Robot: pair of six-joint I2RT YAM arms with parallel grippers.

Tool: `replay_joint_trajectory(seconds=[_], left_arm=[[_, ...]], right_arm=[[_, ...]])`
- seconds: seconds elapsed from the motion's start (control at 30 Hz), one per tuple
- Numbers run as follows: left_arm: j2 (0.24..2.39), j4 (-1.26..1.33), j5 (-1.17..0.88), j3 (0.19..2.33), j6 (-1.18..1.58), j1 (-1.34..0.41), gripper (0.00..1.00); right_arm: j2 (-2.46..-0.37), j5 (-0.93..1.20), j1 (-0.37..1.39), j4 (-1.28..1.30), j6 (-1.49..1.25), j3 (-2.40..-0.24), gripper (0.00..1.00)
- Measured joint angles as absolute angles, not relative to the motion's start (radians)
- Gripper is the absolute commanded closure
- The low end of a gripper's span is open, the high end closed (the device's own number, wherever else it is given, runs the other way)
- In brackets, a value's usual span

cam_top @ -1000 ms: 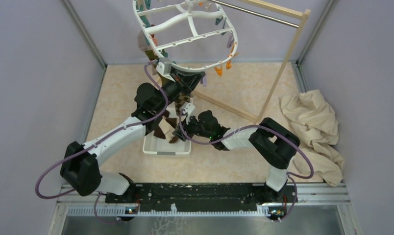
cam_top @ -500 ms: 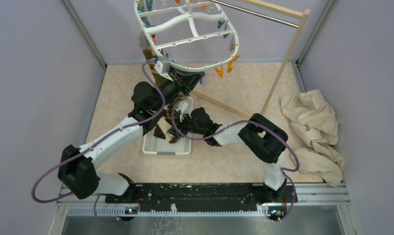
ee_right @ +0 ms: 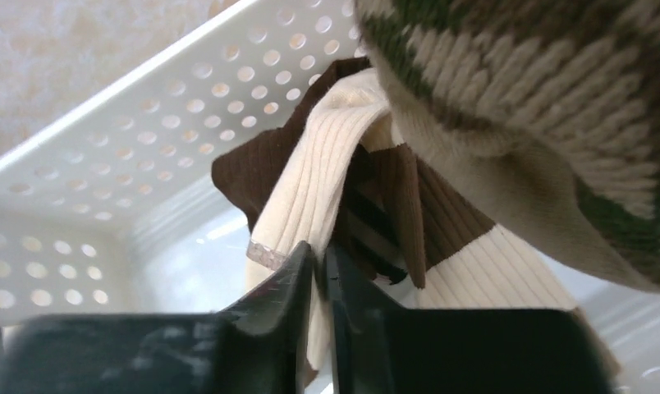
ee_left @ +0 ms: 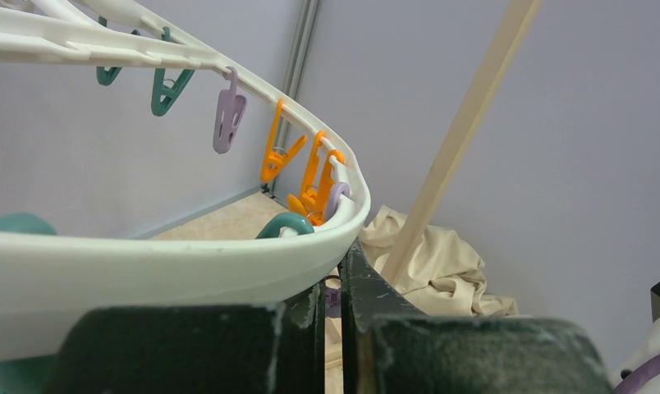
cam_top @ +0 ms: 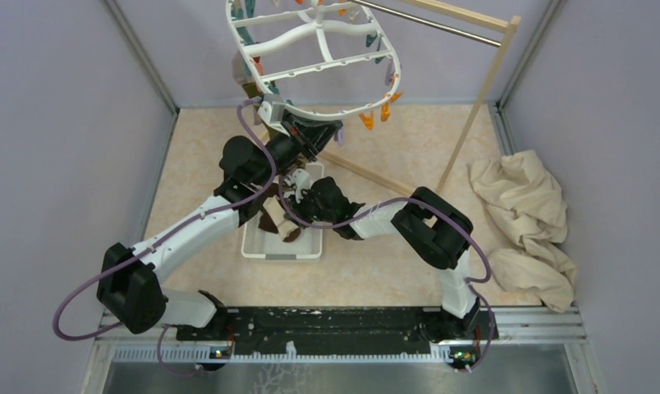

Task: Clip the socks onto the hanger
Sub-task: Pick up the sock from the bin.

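Since the earlier overhead frames, the right arm (cam_top: 429,230) had swung its elbow inward and carried the right gripper (ee_right: 320,256) further left over the white basket (cam_top: 281,250), and its jaws had narrowed. The left arm (cam_top: 187,238) and the hanger (ee_left: 146,263) had shifted only slightly.

Right side. In the wrist view the jaws stood almost together, with a fold of the cream-and-brown sock (ee_right: 327,164) pinched between the tips. That sock lay in the basket with its ribbed cream part uppermost. I judged this was the reason for gripping there: a raised fold gives the fingers something to bite. A patterned knit sock (ee_right: 507,98) filled the upper right of that view, very near the lens and overlapping the same pile. I noted a risk of dragging it along on the lift.

Left side. The left gripper (ee_left: 333,287) was fully closed and held up against the underside of the hanger rim, just beside a teal peg (ee_left: 286,224). I could not tell whether anything was pinched between its jaws. I judged its purpose was to steady the hanging frame. Orange pegs (ee_left: 273,156) hung free along the rim, with no sock on them in that view.

Step in hand, as I judged it: pick-up. Clipping was not yet begun for this sock.
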State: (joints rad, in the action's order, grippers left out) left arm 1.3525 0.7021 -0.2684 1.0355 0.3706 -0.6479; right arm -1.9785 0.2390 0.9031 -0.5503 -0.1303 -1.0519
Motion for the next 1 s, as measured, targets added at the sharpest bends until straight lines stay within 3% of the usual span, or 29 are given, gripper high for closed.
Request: replay_joint_trajectory(seconds=[0.3,0.67,1.0], left_arm=[[1.356,0.701,-0.274,1.039,0.371,-0.645,1.0],[1.361,0.696,-0.28,1.047,0.374,-0.641,1.0],[1.362,0.695,-0.281,1.048,0.373,-0.639,1.0]], right_arm=[[-1.948,0.239,0.903,-0.542,-0.134,-1.024,1.0],[-1.574,0.216,0.889,-0.554,-0.14,-0.862,1.0],[-1.405,0.193,0.852,-0.456,-0.134,-0.797,1.0]])
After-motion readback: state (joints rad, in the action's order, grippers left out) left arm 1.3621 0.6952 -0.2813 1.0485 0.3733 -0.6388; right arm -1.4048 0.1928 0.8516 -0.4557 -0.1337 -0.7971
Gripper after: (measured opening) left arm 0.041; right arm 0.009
